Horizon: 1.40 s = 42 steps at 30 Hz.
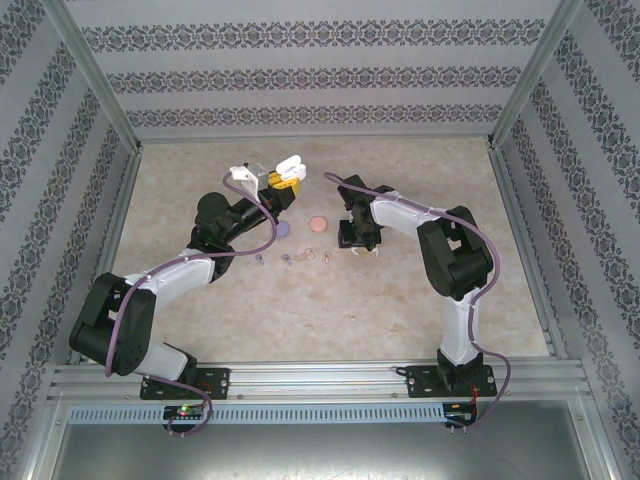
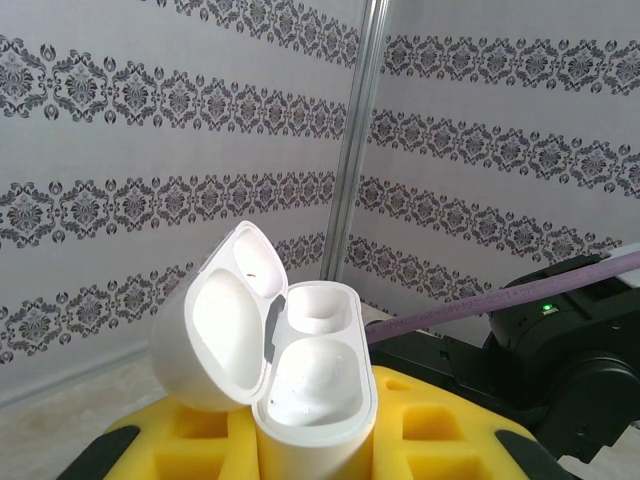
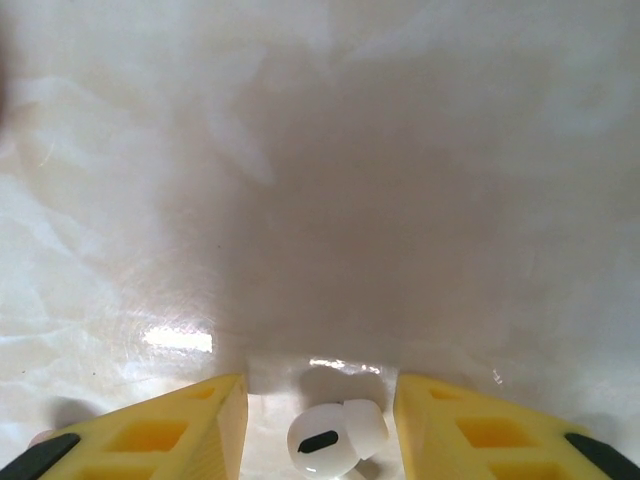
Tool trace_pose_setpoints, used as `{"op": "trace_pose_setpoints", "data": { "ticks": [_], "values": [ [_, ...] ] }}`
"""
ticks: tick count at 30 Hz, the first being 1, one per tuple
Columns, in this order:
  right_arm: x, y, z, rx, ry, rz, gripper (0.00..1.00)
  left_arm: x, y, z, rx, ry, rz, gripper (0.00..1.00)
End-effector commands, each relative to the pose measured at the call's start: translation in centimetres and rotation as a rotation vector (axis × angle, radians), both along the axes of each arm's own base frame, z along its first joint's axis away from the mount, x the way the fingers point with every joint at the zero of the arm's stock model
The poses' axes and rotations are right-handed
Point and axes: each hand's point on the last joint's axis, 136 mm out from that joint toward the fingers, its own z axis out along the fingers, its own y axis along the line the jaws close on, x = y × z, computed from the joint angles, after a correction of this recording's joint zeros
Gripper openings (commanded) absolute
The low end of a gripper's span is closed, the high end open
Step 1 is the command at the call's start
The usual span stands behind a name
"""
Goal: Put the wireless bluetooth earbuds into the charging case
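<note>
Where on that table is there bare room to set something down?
Roomiest: the table between the row of earbuds and the arms' bases. Also free: the far strip along the back wall. Crowded: the middle, where the earbuds, the purple case, the pinkish case and the right gripper cluster.

Holds a white charging case (image 2: 315, 400) upright, clamped between the yellow fingers (image 2: 165, 445) of the left gripper (image 2: 315, 455). Stands open, lid (image 2: 225, 335) tipped back to the left, two hollow wells exposed. Behind: patterned wall (image 2: 130, 150), metal post (image 2: 355, 140), purple cable (image 2: 500, 300), black arm (image 2: 570, 370) lit by a green light (image 2: 547, 308).
</note>
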Motion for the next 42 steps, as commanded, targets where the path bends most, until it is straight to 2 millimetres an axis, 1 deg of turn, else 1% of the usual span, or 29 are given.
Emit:
{"op": "trace_pose_setpoints", "data": {
  "ticks": [1,7,19,27,33,37,42],
  "values": [
    [-0.7,-1.0,-0.4,-0.058,0.018,0.001,0.43,-0.7,-0.6,1.5,-0.033,-0.044,-0.033,0.00],
    [-1.1,-1.2,-0.9,-0.094,0.026,-0.005,0.40,-0.7,-0.7,1.5,-0.032,-0.044,-0.034,0.00],
    [-1.3,-1.1,-0.9,-0.117,0.021,0.003,0.36,-0.7,-0.8,1.5,-0.032,-0.043,-0.038,0.00],
    [-1.5,-0.7,-1.0,-0.111,0.023,0.003,0.30,-0.7,-0.8,1.4,-0.035,-0.042,-0.036,0.00],
    [-1.5,-0.2,-0.5,-0.087,0.012,-0.007,0.26,-0.7,-0.8,1.4,-0.037,-0.040,-0.034,0.00],
    [-1.4,0.0,-0.1,-0.074,0.000,-0.016,0.25,-0.8,-0.8,1.4,-0.040,-0.037,-0.034,0.00],
    [-1.2,0.0,1.1,-0.047,-0.032,-0.042,0.23,-0.8,-0.8,1.5,-0.037,-0.042,-0.035,0.00]
  ]
}}
